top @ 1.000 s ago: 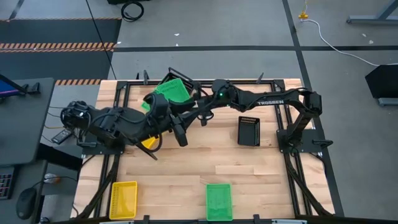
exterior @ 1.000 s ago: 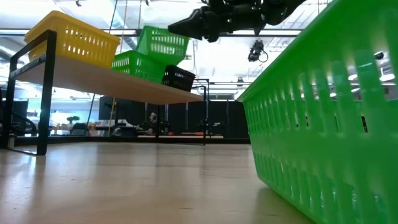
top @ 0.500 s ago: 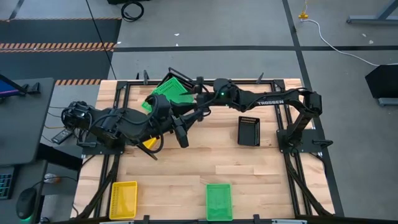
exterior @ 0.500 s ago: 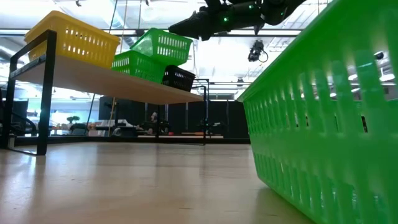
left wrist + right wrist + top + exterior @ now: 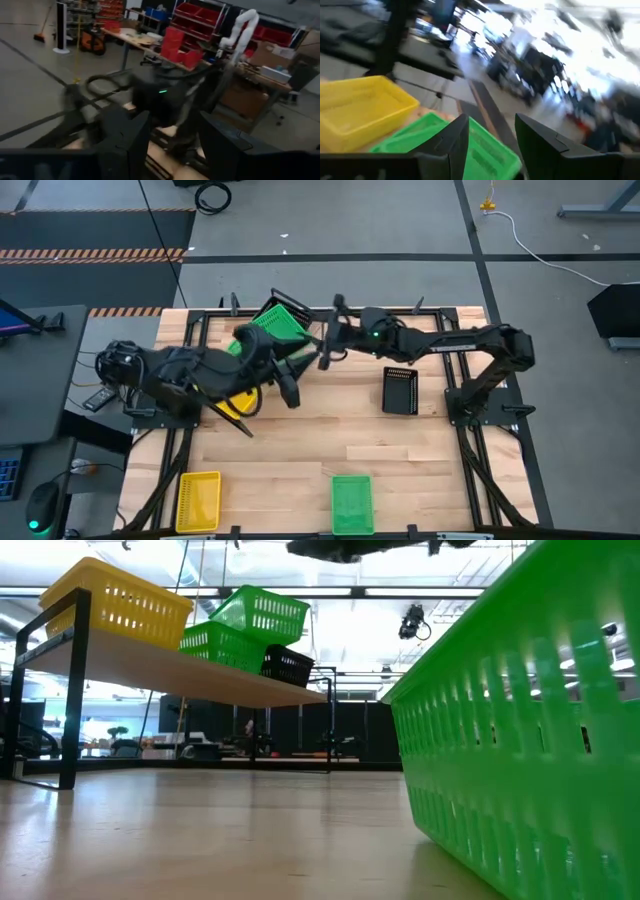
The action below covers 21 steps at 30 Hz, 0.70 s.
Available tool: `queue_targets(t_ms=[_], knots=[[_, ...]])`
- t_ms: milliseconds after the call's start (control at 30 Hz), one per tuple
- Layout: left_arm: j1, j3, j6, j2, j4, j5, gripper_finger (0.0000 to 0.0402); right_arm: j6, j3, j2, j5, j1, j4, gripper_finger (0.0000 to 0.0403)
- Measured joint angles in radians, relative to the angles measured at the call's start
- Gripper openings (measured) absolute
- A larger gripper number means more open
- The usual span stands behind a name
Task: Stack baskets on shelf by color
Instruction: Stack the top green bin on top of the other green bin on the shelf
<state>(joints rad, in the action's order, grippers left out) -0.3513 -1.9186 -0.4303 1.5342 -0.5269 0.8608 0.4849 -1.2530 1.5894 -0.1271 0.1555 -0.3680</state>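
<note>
Baskets are lying in several places. From the left: a yellow basket (image 5: 198, 501) is sitting at the near left of the table, another yellow one (image 5: 118, 600) is sitting on the shelf (image 5: 190, 675), and beside it a green basket (image 5: 259, 612) is resting tilted on a lower green one (image 5: 220, 645). The left gripper (image 5: 288, 390) is hanging near the shelf with jaws apart and nothing between them. The right gripper (image 5: 326, 348) is hovering just right of the tilted green basket, its fingers (image 5: 451, 145) open and empty. Further right, a loose green basket (image 5: 351, 502) is lying at the near edge and a black one (image 5: 399, 389) mid-table. Judging by the tilt, the top green basket is not nested; pressing it level before fetching another would serve best.
</note>
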Motion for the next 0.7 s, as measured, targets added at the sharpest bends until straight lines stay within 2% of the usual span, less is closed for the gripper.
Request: queue_targets(t_ms=[133, 300, 500, 700], knots=[[0.048, 0.0, -0.003, -0.037, -0.085, -0.008, 0.0172, -0.179, 0.0, -0.066, -0.111, -0.01, 0.14, 0.0167], [0.125, -0.001, -0.031, -0.072, -0.265, -0.045, 0.0172, -0.383, 0.0, -0.132, -0.115, 0.004, 0.428, 0.0167], [0.245, -0.001, -0.099, -0.061, -0.513, -0.299, 0.0172, -0.655, 0.0, -0.211, -0.091, 0.005, 0.787, 0.0165], [0.335, 0.0, 0.018, -0.023, -0.566, -0.483, 0.0172, -0.789, 0.0, -0.266, -0.005, -0.018, 1.051, 0.0165]])
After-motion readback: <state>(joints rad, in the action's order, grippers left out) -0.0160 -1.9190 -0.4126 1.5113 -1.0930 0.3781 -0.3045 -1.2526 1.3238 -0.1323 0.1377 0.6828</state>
